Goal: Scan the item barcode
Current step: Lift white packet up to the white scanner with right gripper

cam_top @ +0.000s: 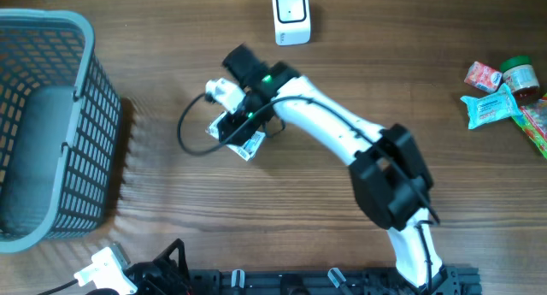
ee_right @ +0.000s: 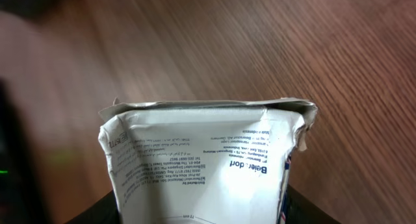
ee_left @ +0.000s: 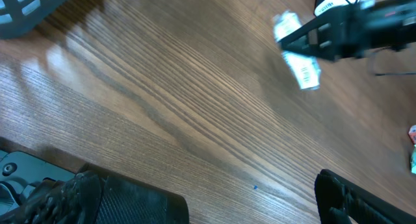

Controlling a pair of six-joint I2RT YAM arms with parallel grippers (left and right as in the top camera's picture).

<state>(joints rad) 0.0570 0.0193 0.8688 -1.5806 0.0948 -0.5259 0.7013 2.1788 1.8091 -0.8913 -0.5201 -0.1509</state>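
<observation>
Grey basket (cam_top: 85, 38) at far left of surface (cam_top: 282, 218). Left gripper (ee_left: 227, 201) near front edge, fingers (ee_left: 123, 201) spread wide, holding nothing, touching nothing. Right gripper (cam_top: 238, 131) reaches left of centre, over white packet (ee_right: 201, 159). Its fingers (ee_right: 91, 214) are part-narrowed, pressed against both side edges of packet, printed face toward wrist camera. Packet is lifted off surface. White scanner (cam_top: 291, 15) stands at back edge, apart from packet. Snack packs (cam_top: 500, 94) far right.

We see white packet (ee_right: 208, 165) filling lower frame, crimped seal edge uppermost, small print upside down to us, blue strip at right edge; wood-grain table (ee_right: 260, 42) behind.
</observation>
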